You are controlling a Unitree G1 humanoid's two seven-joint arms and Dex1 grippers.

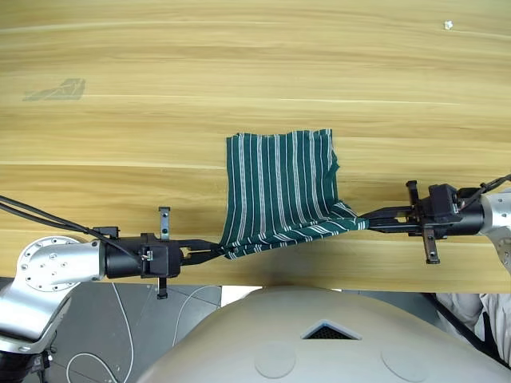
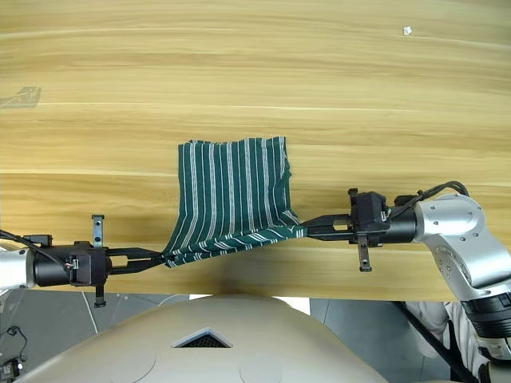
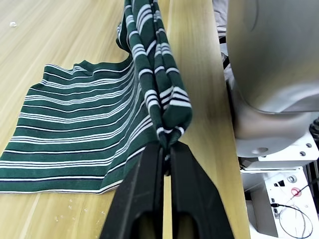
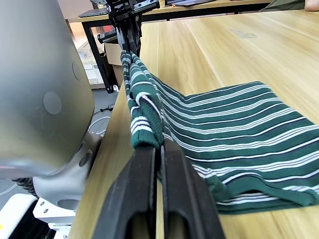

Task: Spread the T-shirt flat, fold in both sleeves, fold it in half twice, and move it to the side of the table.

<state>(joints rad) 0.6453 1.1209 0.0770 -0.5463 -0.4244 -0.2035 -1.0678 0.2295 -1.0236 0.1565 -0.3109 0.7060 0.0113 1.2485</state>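
Clamped tight on near corners of dark green, white-striped T-shirt (image 1: 279,183): black two-finger left gripper (image 1: 219,250) and right gripper (image 1: 364,220). Near edge pulled taut between them at front edge of light wooden table (image 1: 239,64); far part lying flat.

You have the shirt (image 1: 279,183) on the bench (image 1: 160,56), in the middle and near the front edge. Its back part lies flat on the bench. Its front edge is off the wood and runs between the two jaws. The left jaws grip the front left corner, and the right jaws grip the front right corner, which sits a little farther back. A small scrap (image 1: 449,25) lies well apart, at the back right of the bench.
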